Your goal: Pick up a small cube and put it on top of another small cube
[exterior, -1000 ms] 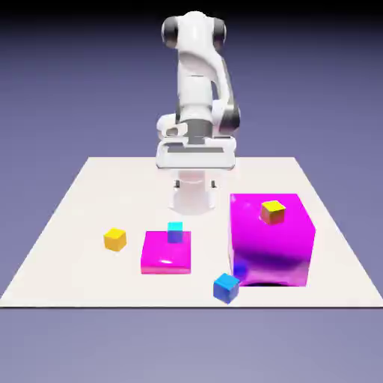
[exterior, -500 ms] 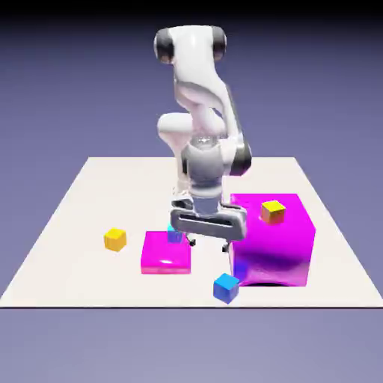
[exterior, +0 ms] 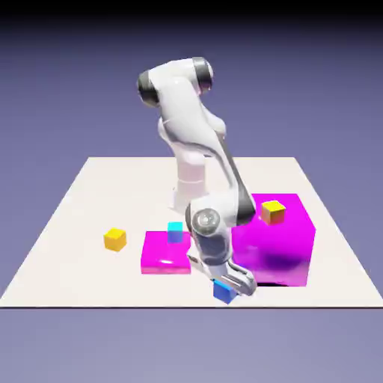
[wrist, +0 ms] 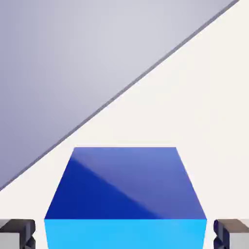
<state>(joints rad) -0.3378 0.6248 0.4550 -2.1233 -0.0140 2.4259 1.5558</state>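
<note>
As arm has dropped from above | gripper (exterior: 227, 288) at blue cube (exterior: 222, 291), table (exterior: 75, 224) front edge | fingers (wrist: 17, 232) flank cube, clamp unclear | grasp next

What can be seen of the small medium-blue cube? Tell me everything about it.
The small medium-blue cube is smooth and glossy-looking, with a darker face and a brighter cyan-blue face in the hand view. It sits upright on the white table near its front edge, just in front of the large magenta block. The tool has come down over it, one grey fingertip at each side; contact isn't clear.
</note>
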